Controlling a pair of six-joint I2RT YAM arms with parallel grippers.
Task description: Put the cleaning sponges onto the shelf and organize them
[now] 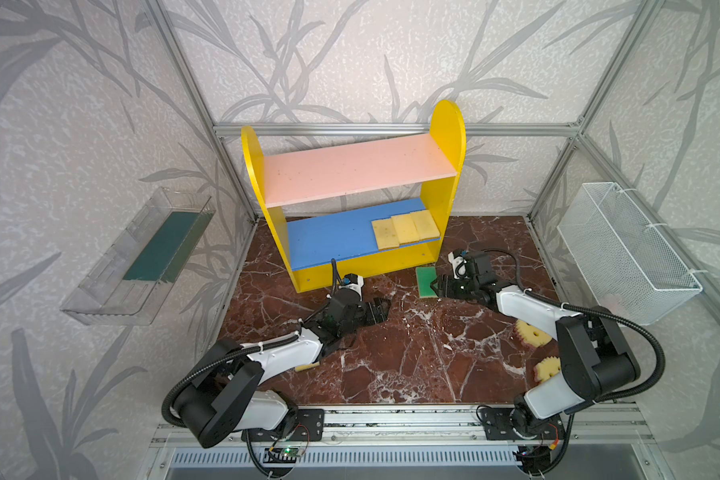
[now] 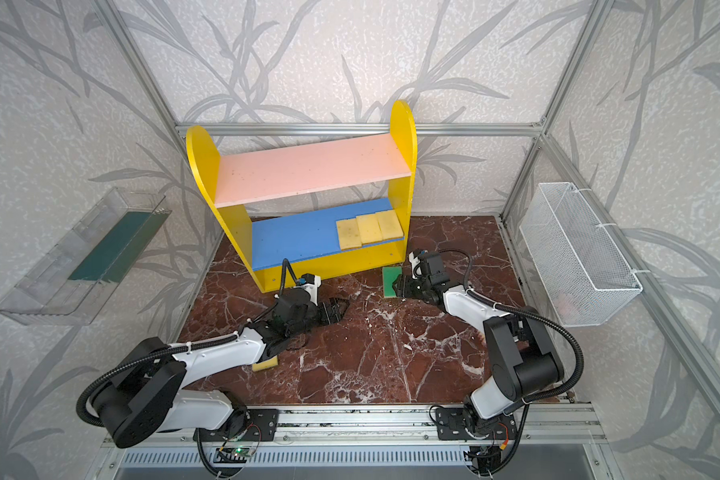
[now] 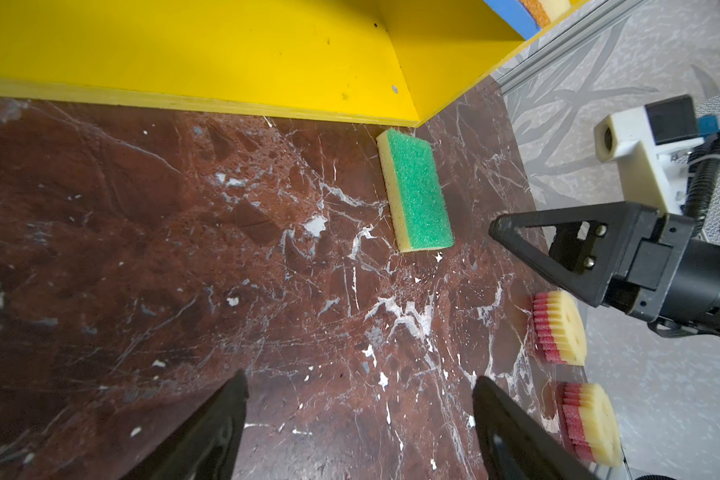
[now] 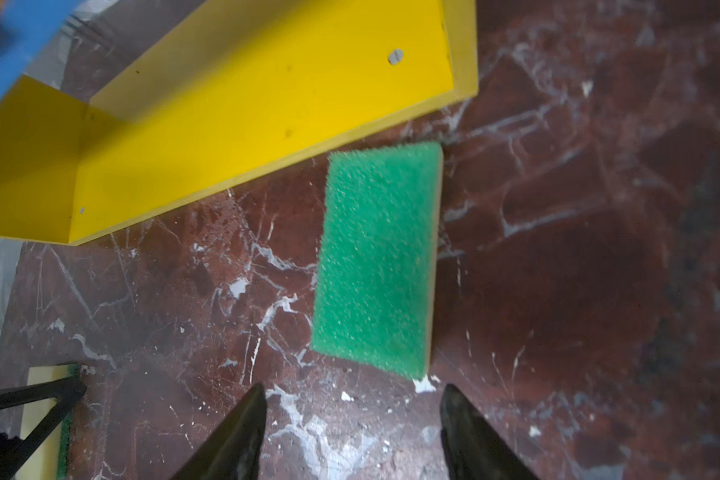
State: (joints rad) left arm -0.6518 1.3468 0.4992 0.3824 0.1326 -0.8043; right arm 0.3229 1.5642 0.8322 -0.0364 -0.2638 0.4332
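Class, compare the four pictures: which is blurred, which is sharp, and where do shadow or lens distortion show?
Right wrist view: green sponge and marble surface look soft and smeared. Left wrist view: sharp, the sponge's pores crisp, a dark shadow beside it. Both top views: wide-angle, the frame posts splay outward; light is even.

Glossy red-brown stone-look table [image 1: 391,353], veined white. The sponge [image 4: 379,257] shows a coarse, bristly green scouring face over soft pale-yellow foam. The shelf [image 1: 437,199] has smooth painted yellow panels and matt pink and blue boards. White metal-mesh basket [image 1: 624,249]; clear, shiny plastic tray [image 1: 113,266].
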